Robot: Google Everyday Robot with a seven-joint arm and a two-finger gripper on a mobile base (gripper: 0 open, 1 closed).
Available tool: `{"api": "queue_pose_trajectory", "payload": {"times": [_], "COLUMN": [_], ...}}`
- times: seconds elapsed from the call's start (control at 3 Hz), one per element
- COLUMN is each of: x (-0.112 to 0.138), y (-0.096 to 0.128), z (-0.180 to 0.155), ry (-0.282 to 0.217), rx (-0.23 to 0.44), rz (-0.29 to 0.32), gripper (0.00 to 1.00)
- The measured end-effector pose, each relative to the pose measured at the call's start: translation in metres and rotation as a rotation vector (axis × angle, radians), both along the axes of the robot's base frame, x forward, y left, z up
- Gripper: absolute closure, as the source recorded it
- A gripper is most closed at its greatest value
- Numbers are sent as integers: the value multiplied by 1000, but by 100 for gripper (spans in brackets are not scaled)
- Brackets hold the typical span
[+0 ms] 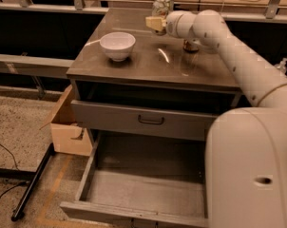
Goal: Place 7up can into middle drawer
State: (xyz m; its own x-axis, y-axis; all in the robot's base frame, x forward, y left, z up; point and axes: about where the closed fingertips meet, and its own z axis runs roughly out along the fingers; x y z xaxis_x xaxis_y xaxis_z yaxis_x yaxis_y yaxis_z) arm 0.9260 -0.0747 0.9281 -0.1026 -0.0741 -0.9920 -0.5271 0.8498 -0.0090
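The 7up can [161, 5], green-and-white with a silver top, is held in my gripper above the cabinet top. My gripper [154, 23] is closed on it, at the end of the white arm that reaches in from the right. The middle drawer [148, 194] is pulled out wide below, and its flat grey floor is bare.
A white bowl [118, 45] sits on the left of the grey cabinet top [148, 61]. A copper-orange can [191, 45] shows partly under my forearm. A shut drawer front with a dark handle [150, 120] lies above the open drawer. A cardboard box [67, 127] stands on the floor at the left.
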Motion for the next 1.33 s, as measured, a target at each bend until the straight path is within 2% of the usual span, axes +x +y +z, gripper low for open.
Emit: {"api": "queue_pose_trajectory", "payload": {"times": [0.33,0.67,1.0,1.33], "x": [-64,-129,-150,-150], "y": [-19,-36,-20,-19], "z": [14,10,26,26], "ry": [19,-1,-58,-60], "rx": [32,74,92,93], "rz": [97,232,301,305], "gripper": [100,100,100,100]}}
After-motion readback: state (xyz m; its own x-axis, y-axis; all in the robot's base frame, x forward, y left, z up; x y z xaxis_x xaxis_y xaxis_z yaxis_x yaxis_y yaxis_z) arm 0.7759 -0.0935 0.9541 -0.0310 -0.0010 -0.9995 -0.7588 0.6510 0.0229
